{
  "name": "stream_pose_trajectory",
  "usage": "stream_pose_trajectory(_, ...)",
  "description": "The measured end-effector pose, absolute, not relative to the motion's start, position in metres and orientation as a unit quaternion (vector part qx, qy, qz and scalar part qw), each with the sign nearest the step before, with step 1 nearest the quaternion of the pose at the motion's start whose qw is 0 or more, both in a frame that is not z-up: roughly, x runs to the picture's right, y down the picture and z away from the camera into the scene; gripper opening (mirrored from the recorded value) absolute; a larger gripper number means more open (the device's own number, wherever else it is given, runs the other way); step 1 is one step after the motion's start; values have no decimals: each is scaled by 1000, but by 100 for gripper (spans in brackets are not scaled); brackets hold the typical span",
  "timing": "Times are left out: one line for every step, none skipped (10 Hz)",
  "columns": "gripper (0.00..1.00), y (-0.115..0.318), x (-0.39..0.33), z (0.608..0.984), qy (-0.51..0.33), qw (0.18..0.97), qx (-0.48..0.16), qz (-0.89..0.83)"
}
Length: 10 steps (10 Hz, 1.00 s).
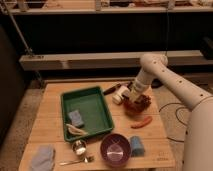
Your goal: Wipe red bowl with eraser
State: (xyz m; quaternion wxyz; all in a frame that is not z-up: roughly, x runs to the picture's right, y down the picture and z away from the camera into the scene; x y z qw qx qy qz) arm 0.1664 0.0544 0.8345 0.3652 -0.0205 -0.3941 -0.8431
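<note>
End effector (134,96) hangs directly over the red bowl (136,105), low, at its rim; finger state cannot be made out. Red bowl sits on the worktop (50,100), right of the green tray (88,113), above the red chilli (141,122).
</note>
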Motion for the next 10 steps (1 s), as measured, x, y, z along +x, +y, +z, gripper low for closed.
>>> stream_pose_trajectory(20,59,162,834,-399,358,-18,-844)
stream_pose_trajectory(20,64,162,832,-402,355,-18,-844)
stream_pose_trajectory(20,67,162,830,-403,353,-17,-844)
stream_pose_trajectory(20,71,164,828,-404,351,-16,-844)
stream_pose_trajectory(20,75,171,825,-405,352,-18,-844)
stream_pose_trajectory(20,79,176,823,-405,354,-19,-843)
stream_pose_trajectory(20,83,181,821,-405,354,-21,-842)
stream_pose_trajectory(20,91,193,818,-406,360,-27,-839)
stream_pose_trajectory(20,94,198,817,-407,362,-29,-838)
stream_pose_trajectory(20,96,200,816,-408,362,-28,-837)
